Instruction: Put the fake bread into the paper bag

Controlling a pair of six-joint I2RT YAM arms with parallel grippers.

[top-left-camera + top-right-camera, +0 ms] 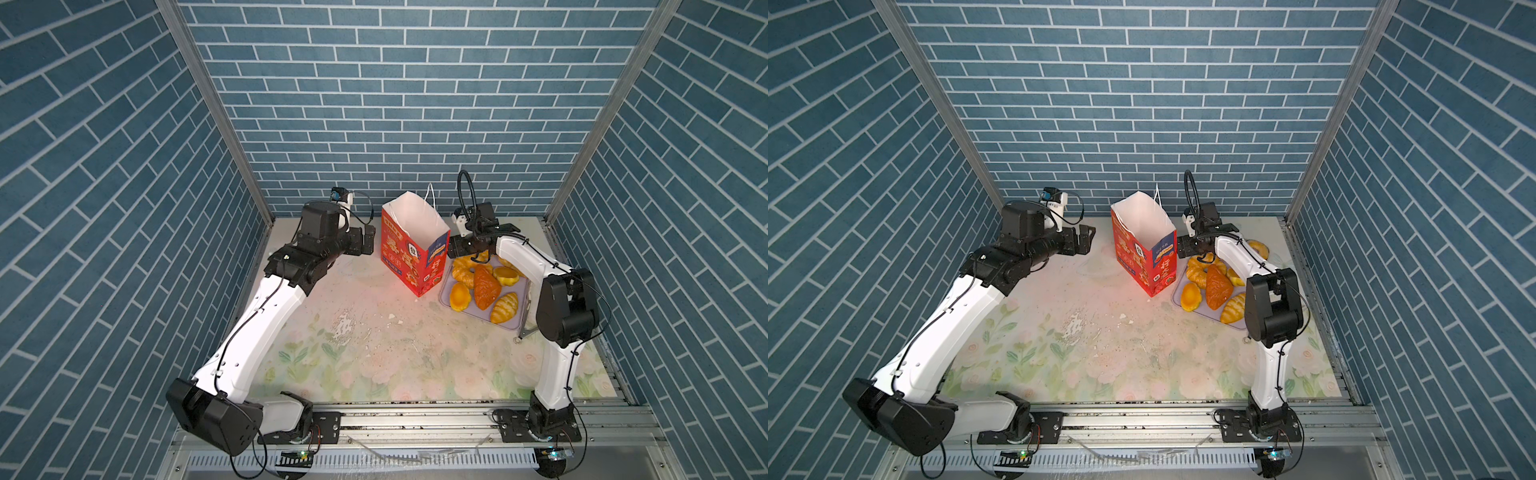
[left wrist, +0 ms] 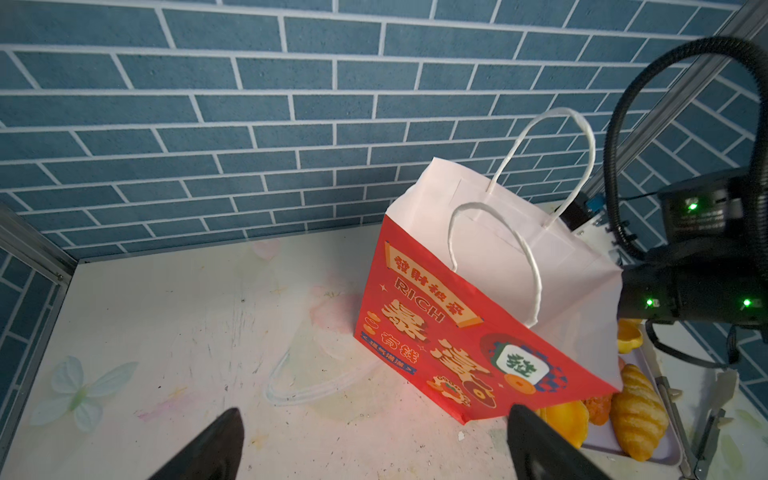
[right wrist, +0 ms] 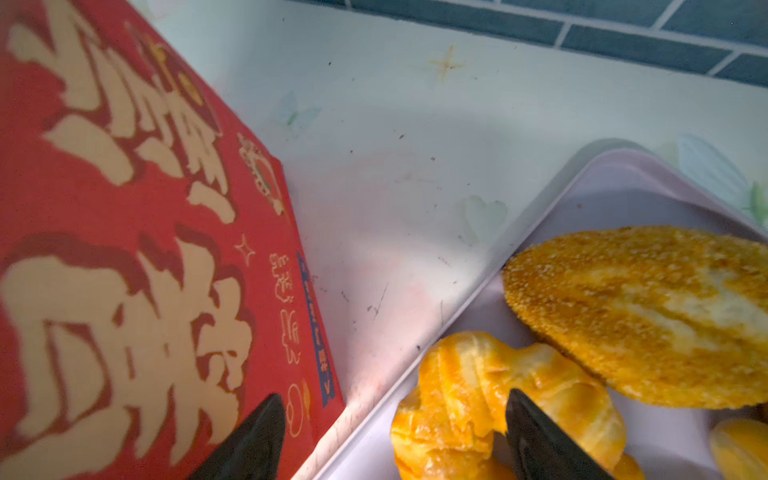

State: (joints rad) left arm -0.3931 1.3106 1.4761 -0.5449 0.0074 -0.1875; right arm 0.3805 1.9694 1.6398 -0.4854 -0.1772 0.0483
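Read as the first pick: nothing visible in the bag yet, though its bottom is hidden.

Start from the floral tabletop (image 1: 374, 340) and leave the red paper bag (image 1: 409, 249) as it stands: upright toward the back wall, mouth open upward, white cord handles up. Take from the lilac tray (image 3: 623, 195) just beside the bag's right side, where the fake bread (image 1: 484, 286) lies crowded together. Go for the twisted ring doughnut (image 3: 498, 395) at the tray's near-bag end, beside the oval loaf (image 3: 644, 307).

Shift the right gripper (image 3: 392, 415) away from the bag before descending. As placed, low over the tray edge, one finger would likely land against the bag's foot and push it. Centre over the ring and close gently on the glossy, probably slippery shell. Lift well above the tall rim, then drop straight down the mouth. Bring the left gripper (image 2: 374, 415) in to steady the light, tippable bag if needed.

Right fingers: spread fairly wide, holding nothing, one tip over the doughnut, contact impossible to tell. Left fingers: spread fully, empty, near the bag's other side but apart from it.
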